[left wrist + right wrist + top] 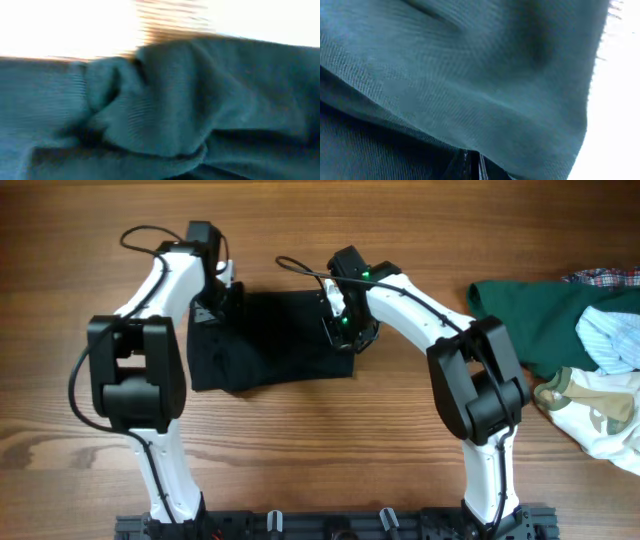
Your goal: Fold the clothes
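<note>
The clothes (275,345), a black shirt, lie as a folded rectangle on the wooden table between my two arms. My left gripper (213,308) sits at the shirt's far left corner, shut on bunched fabric. In the left wrist view, creased dark cloth (200,100) fills the frame and hides the fingers. My right gripper (345,332) is at the shirt's right edge, shut on the cloth. In the right wrist view, dark fabric (470,75) drapes over the closed fingertips (470,167) at the bottom edge.
A heap of other garments lies at the right edge of the table: a dark green one (530,315), a pale blue striped one (610,340) and a cream one (600,415). The arms' mounting rail (330,523) runs along the front edge.
</note>
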Robot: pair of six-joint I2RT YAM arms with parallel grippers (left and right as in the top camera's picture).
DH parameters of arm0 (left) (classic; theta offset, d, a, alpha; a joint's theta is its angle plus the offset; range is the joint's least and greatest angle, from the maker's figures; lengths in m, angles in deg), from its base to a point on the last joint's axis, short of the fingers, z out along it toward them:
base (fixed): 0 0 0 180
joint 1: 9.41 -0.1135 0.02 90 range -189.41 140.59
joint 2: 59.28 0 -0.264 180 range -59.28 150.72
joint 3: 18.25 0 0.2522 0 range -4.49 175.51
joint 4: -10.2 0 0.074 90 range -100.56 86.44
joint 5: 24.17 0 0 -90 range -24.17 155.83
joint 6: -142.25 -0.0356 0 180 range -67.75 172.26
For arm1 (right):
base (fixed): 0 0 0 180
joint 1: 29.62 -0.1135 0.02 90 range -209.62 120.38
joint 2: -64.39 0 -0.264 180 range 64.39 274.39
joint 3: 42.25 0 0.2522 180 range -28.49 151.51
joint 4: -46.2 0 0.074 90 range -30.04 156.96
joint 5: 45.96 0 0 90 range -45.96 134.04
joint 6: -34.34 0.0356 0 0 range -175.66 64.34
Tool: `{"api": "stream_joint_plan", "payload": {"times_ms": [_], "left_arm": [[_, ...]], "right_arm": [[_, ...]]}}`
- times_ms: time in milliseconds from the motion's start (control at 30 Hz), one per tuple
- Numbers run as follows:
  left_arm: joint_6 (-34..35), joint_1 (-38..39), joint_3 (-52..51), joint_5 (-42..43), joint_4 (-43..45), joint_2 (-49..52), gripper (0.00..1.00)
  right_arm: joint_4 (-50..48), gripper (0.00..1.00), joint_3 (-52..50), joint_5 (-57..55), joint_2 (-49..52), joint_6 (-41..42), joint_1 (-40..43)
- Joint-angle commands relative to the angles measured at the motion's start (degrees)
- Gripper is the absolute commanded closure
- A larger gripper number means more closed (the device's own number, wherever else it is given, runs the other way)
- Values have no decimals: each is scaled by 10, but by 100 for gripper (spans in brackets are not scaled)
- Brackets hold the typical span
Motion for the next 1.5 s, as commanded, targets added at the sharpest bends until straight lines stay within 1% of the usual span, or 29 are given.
{"api": "stream_joint_plan", "payload": {"times_ms": [0,33,67,133,200,267,333,400,467,500,633,733,800,867,967,1033,1067,1133,1300,1367,1433,1467], "left_arm": [[-5,-66,3,-77,-12,-17,96],[-5,-73,6,-46,-22,-33,96],[-5,-76,10,2,-42,-58,92],[-5,-74,10,71,-69,-93,87],[-5,-57,10,92,-101,-122,84],[-5,-37,10,91,-126,-134,83],[-14,-8,10,84,-149,-138,83],[-14,19,2,58,-158,-138,88],[-14,37,-13,56,-155,-138,90],[-14,53,-37,47,-141,-138,91],[-12,76,-118,35,-86,-138,96],[-11,76,-195,30,-23,-138,96],[-11,76,-241,31,-2,-138,96],[-2,76,-263,31,-4,-138,96],[57,73,-268,31,-21,-138,96],[93,63,-268,41,-34,-138,96],[92,54,-268,56,-47,-139,96],[92,37,-268,57,-71,-140,96],[86,-9,-268,57,-96,-153,96],[86,-20,-268,57,-94,-162,96],[85,-28,-260,57,-94,-179,96],[78,-28,-254,60,-94,-188,96]], "right_arm": [[22,92,-23,-111,41,6,8],[22,92,-23,-111,41,7,8],[23,92,-23,-111,41,7,8],[23,93,-22,-109,40,5,8],[24,91,-16,-80,33,-22,8],[29,86,-5,-17,15,-64,8],[24,85,3,21,-20,-79,8],[7,87,7,21,-63,-77,8],[-16,91,7,21,-85,-76,8],[-34,95,7,21,-92,-66,8],[-49,96,6,21,-69,-50,8],[-79,95,6,21,-39,-47,8],[-107,95,6,21,-20,-42,8],[-131,96,6,16,-6,-30,9],[-177,96,6,-37,20,12,13],[-193,96,6,-66,31,24,17],[-200,96,6,-99,33,37,25],[-208,96,6,-139,33,58,41],[-211,96,6,-138,33,50,69],[-209,96,7,-121,33,20,72],[-178,96,18,-98,19,-20,71],[-161,96,23,-95,9,-21,71]]}}
